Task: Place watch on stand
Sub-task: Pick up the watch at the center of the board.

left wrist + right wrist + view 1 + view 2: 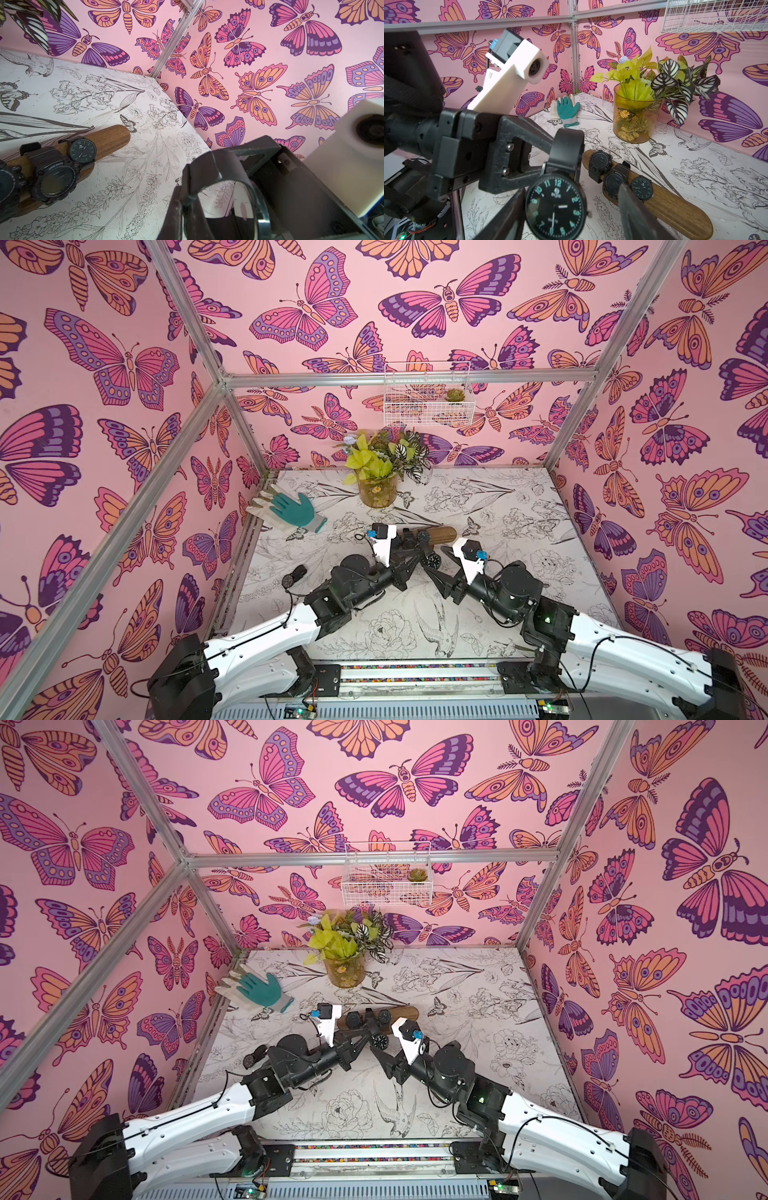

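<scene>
A black watch (556, 205) with teal numerals hangs above the table, just in front of the stand; both top views show it (434, 561) (380, 1041). My left gripper (550, 158) (185, 207) is shut on its strap (566, 145). The right gripper (571, 207) is open, and the watch face sits between its fingers with a gap on one side. The stand (675, 207) (110, 139) (444, 534) is a brown wooden bar lying behind the grippers. It carries three dark watches (613, 182), and its right end is bare.
Another black watch (293, 576) lies on the table left of the left arm. A teal and white glove (291, 508) rests at the back left. A glass vase of plants (377, 489) stands at the back centre, below a wire basket (428, 398) on the wall.
</scene>
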